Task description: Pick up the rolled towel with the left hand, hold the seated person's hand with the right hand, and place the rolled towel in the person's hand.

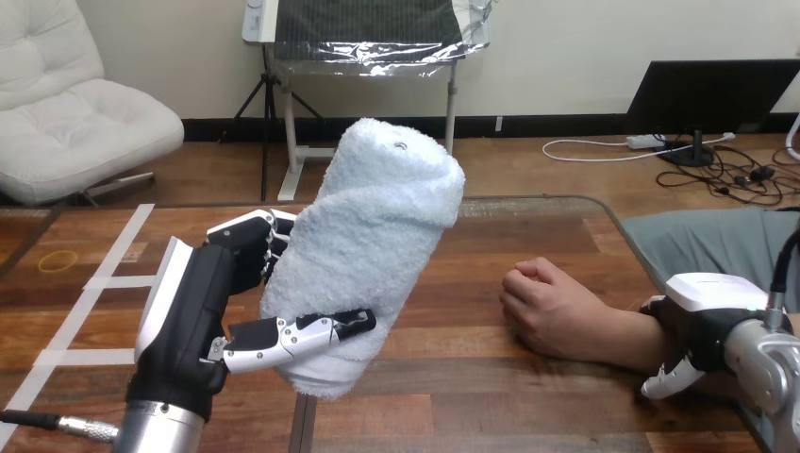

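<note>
Raised left hand (189, 311), thumb and fingers curled round rolled towel (377, 236); right hand (706, 311) open over the person's forearm

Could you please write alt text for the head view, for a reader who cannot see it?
The robot's left hand grips a rolled white terry towel, held tilted over the wooden table. At the right, the robot's right hand is open over the person's forearm, and the person's hand rests loosely closed on the table.

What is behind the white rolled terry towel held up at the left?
Fingers of the left hand wrap behind the towel; their tips are covered. The wooden table lies beyond.
</note>
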`<action>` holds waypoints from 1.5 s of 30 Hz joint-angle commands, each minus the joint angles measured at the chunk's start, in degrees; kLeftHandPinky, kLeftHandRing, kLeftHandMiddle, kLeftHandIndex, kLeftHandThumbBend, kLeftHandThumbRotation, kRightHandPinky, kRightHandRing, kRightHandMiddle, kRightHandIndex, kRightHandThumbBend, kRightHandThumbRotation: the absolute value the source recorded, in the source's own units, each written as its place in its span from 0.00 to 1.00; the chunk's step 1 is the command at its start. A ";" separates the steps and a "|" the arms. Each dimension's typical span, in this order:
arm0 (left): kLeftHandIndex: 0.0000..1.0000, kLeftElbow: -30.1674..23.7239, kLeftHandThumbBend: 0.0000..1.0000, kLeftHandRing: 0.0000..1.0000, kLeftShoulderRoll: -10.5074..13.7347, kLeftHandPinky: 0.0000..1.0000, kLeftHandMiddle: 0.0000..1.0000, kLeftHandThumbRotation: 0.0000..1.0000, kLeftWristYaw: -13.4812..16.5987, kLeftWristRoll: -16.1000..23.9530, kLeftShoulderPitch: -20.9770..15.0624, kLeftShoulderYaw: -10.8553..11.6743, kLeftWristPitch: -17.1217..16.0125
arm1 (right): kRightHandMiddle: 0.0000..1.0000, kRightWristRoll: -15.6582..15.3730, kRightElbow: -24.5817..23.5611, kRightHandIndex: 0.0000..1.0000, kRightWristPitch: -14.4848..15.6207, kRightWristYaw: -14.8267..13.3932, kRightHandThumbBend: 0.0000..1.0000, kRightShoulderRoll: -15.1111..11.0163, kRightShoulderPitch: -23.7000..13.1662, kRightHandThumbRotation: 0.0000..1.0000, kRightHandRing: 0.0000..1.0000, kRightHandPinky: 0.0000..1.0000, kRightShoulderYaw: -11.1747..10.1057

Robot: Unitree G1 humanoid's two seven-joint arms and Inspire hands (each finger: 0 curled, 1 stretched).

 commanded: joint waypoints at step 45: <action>0.53 17.91 0.63 0.40 1.10 0.36 0.45 0.00 1.46 -0.09 -16.26 2.14 3.47 | 0.54 8.79 17.20 0.63 -6.82 -8.30 0.63 2.48 -7.54 0.19 0.45 0.38 4.09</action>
